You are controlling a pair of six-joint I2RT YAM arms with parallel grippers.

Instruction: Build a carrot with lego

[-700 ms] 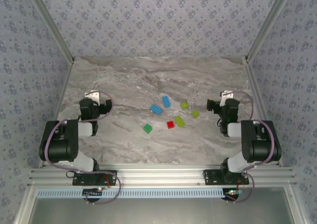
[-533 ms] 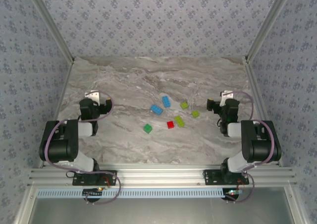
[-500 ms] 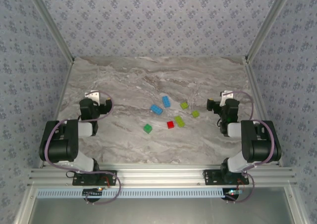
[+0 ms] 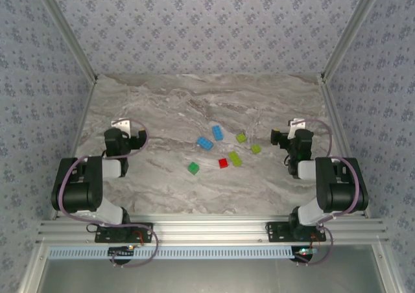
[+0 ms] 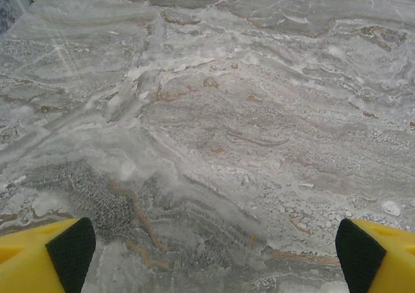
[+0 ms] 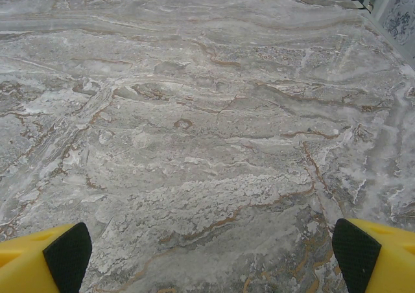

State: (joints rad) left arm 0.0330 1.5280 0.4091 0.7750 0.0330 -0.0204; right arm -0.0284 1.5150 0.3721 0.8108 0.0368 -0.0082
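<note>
hovering over marble table [image 5: 214, 144] | left jaws wide, empty | right jaws wide, empty | lego [image 4: 224, 163] loose mid-table

Tabletop [image 4: 162, 105] count, 7 loose: 2 blue bricks [image 4: 204, 143], 3 yellow-green bricks [image 4: 235, 158], 1 red brick [image 4: 223, 163], 1 green brick [image 4: 193, 168].

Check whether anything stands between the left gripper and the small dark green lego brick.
Nothing visible does: bare grey marble tabletop lies between the left gripper and the small dark green plastic lego brick.
</note>
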